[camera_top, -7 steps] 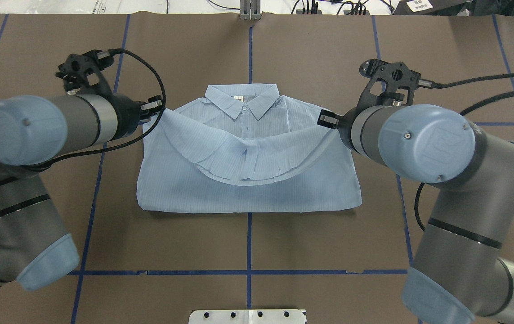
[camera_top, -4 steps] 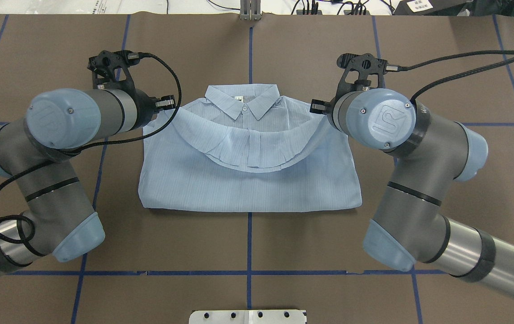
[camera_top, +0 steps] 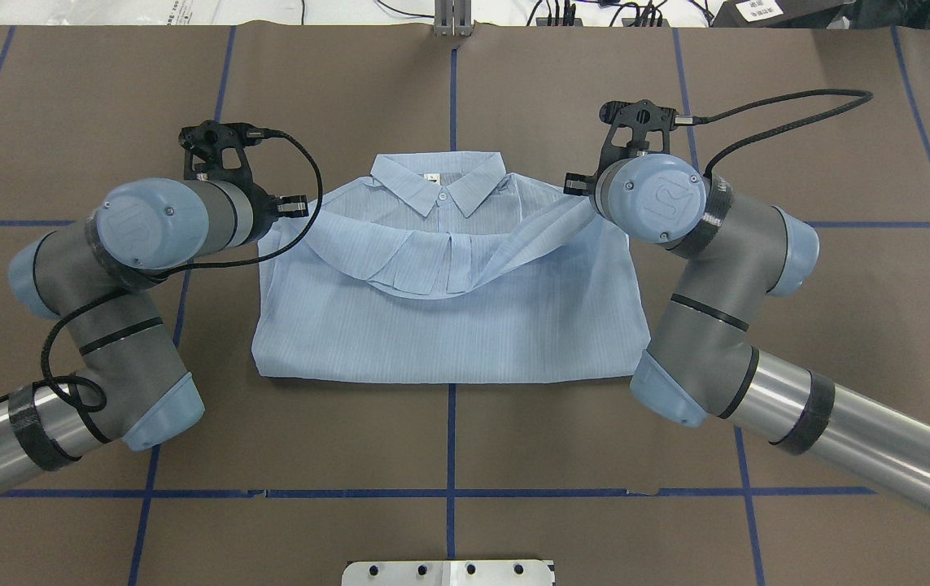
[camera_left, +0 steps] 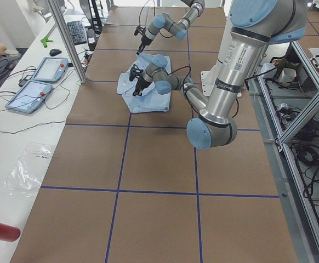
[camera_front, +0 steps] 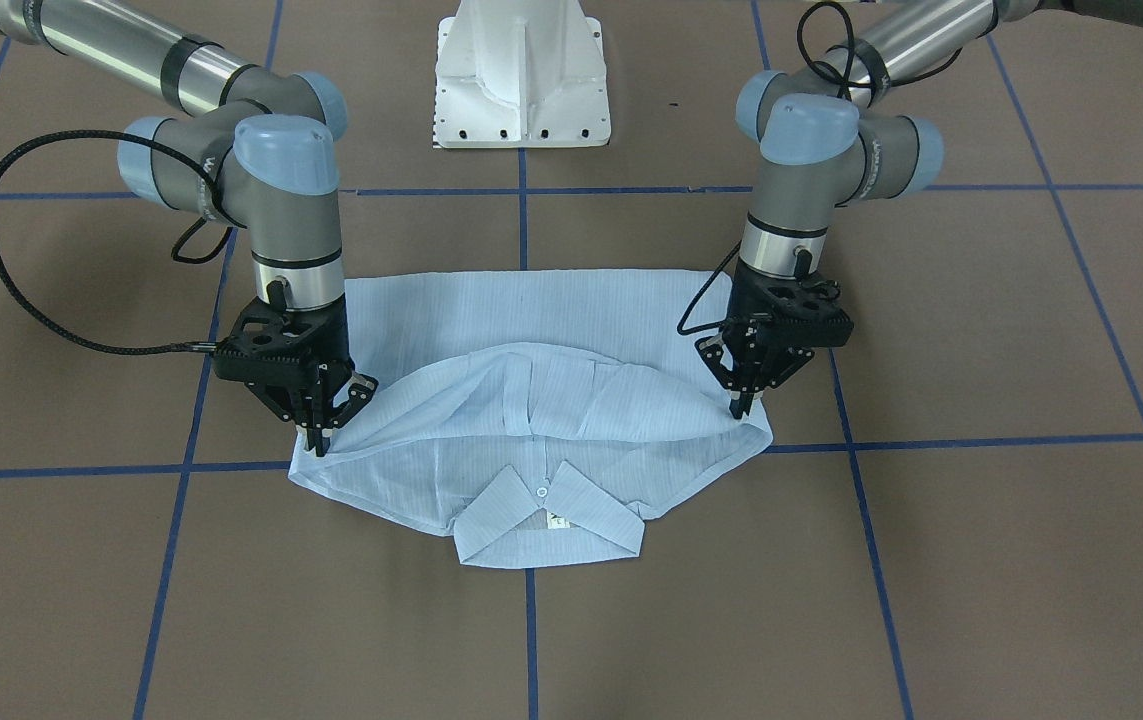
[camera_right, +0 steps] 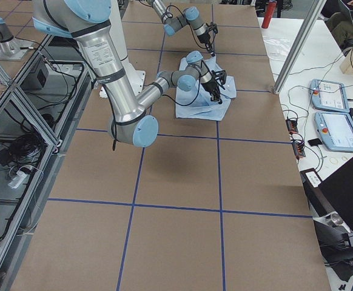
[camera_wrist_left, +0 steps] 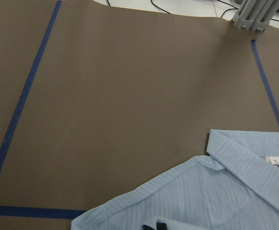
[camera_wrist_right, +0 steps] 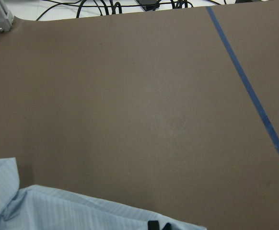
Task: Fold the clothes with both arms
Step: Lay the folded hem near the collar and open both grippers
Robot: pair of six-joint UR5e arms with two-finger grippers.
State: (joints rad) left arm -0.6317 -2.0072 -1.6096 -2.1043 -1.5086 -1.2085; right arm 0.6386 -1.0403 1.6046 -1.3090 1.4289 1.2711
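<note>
The shirt (camera_top: 448,342) lies mid-tabletop (camera_top: 448,439), collar (camera_top: 440,183) at 12 o'clock. The left gripper (camera_front: 737,408) and right gripper (camera_front: 319,440) pinch its hem corners at the shirt's 10 and 2 o'clock. The bottom-up fold seems nearly done; next, both should lower evenly and release below the collar.

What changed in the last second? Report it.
The left gripper and right gripper carried the hem of the shirt farther toward the collar; its sagging edge lies closer to it now. Both stay shut on the hem corners. The collar and near fold have not moved.
</note>
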